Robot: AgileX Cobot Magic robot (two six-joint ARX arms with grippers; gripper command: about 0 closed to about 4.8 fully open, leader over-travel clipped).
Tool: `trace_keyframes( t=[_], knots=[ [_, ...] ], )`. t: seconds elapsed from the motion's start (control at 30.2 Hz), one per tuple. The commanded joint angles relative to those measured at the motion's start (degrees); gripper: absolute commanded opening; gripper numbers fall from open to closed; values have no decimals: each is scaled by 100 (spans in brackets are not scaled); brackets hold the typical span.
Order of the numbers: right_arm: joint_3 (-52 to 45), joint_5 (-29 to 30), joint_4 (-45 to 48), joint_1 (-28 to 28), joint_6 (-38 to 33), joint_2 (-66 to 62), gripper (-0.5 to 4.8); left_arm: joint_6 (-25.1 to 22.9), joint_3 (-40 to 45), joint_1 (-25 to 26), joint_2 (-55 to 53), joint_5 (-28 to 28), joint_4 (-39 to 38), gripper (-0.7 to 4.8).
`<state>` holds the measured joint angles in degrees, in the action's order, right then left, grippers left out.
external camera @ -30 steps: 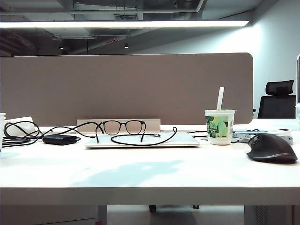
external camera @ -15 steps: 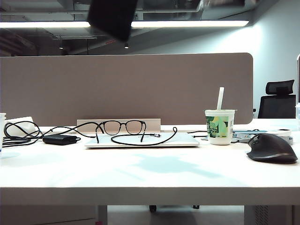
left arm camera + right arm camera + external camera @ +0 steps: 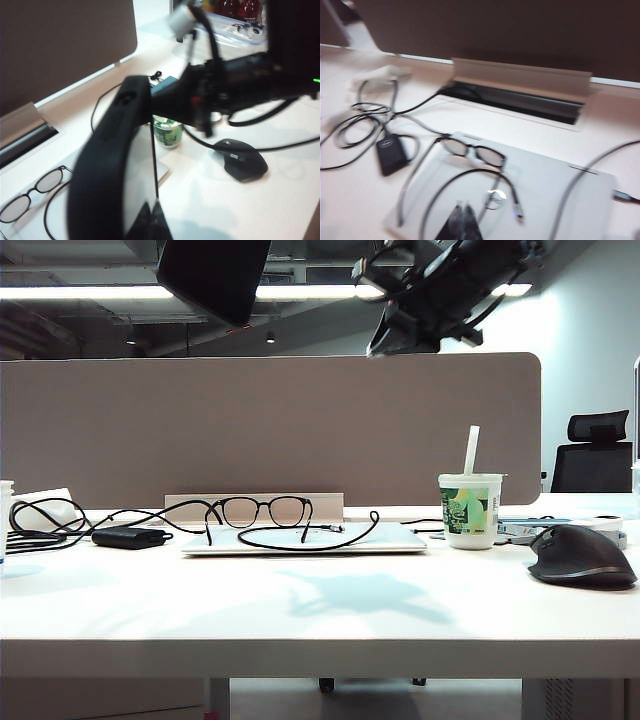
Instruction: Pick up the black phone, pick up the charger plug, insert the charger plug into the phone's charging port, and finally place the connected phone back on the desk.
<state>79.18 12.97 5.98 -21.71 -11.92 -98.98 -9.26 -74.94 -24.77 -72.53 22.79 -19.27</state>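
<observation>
The black phone [image 3: 215, 275] hangs high over the desk [image 3: 320, 610] at the top left of the exterior view. In the left wrist view it is a blurred dark slab [image 3: 107, 165] seen nearly edge-on, and my left gripper [image 3: 151, 212] is shut on its thin edge. Blur hides the charging port. The charger plug [image 3: 335, 528] lies on the closed laptop, ending a looped black cable [image 3: 300, 545]. My right gripper [image 3: 462, 220] hovers above that laptop, shut and empty, still well short of the plug [image 3: 518, 212]. The right arm [image 3: 440, 285] shows at the top.
Black glasses [image 3: 258, 512] rest on the silver laptop [image 3: 400, 540]. A black adapter brick [image 3: 128, 537] and coiled cables lie at the left. A cup with a straw [image 3: 468, 508] and a black mouse [image 3: 582, 556] stand at the right. A brown partition [image 3: 270, 425] closes the back.
The phone has come into the top of the exterior view and shifted a little left. The right arm, unseen before, now shows at the top right.
</observation>
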Motion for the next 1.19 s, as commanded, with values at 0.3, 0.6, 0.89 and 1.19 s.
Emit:
trace_keyframes(
  t=[0.3,0.6,0.89,1.19],
  knots=[
    [1515,-1458,-2050,-332,-168,-1298,-6,-85,-35,0,42,39,221,-6],
    [1515,-1519,-1405,-389,-953,-1875,186,-85,-35,0,42,46,219,-6],
    [1515,-1718,-1156,-369,-1213,-2304,207,-85,-35,0,39,44,216,-6],
    [1515,-1740,-994,-341,-1388,-2669,207,-87,-35,0,37,44,216,-6]
  ],
)
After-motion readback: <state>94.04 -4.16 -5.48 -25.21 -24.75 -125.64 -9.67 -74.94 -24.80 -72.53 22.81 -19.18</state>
